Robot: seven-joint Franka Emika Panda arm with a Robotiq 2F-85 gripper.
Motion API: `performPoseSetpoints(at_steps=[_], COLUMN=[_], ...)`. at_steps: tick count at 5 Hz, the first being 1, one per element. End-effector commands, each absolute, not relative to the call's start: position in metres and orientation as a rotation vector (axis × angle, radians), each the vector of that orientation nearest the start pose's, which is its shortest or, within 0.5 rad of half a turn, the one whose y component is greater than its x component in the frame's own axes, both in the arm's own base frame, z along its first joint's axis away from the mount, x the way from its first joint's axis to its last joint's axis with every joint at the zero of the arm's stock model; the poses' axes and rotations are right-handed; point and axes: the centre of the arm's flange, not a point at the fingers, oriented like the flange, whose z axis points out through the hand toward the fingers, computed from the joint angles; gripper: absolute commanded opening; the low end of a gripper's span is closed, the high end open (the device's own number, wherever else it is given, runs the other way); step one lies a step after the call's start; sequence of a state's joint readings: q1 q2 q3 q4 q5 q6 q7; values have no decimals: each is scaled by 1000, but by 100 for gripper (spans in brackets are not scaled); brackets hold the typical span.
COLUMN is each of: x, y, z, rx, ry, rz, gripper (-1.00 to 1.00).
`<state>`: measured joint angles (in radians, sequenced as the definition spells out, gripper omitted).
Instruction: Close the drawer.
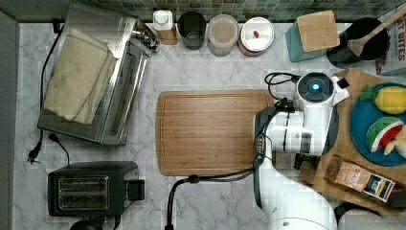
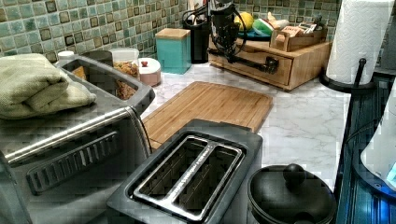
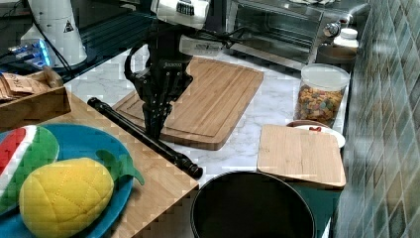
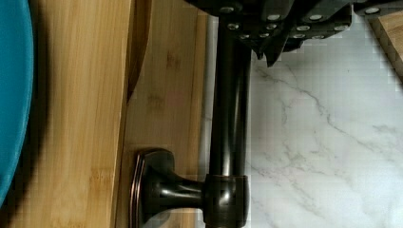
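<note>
The drawer (image 2: 280, 73) sits under the wooden slab that carries the blue plate, and its light-wood front looks level with the cabinet face. A long dark bar handle (image 2: 243, 61) (image 3: 143, 136) (image 4: 230, 109) runs across the front. My gripper (image 3: 154, 130) (image 2: 232, 51) points straight down at the middle of this bar, fingers drawn together into a narrow tip. In the wrist view the gripper (image 4: 285, 33) rests against the bar on its marble side, and a strip of drawer wood (image 4: 166, 95) shows behind the bar.
A large grooved cutting board (image 1: 210, 132) lies on the marble just in front of the drawer. A toaster oven (image 1: 91, 81), a toaster (image 1: 91, 191), jars (image 1: 222, 33), a teal box (image 1: 313, 36), a black pot (image 3: 252, 208) and a paper towel roll (image 2: 359, 37) ring the counter.
</note>
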<state>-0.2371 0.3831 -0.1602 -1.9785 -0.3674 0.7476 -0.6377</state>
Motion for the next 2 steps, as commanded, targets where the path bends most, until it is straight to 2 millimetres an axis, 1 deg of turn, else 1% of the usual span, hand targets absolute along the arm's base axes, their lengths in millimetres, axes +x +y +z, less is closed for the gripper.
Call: performPoseSetpoints(at_steps=[1, 2], x=[530, 530], y=[-361, -361], z=[342, 342], rx=[-3473, -3473], ry=[703, 703], rz=[25, 25], gripper=[-100, -100])
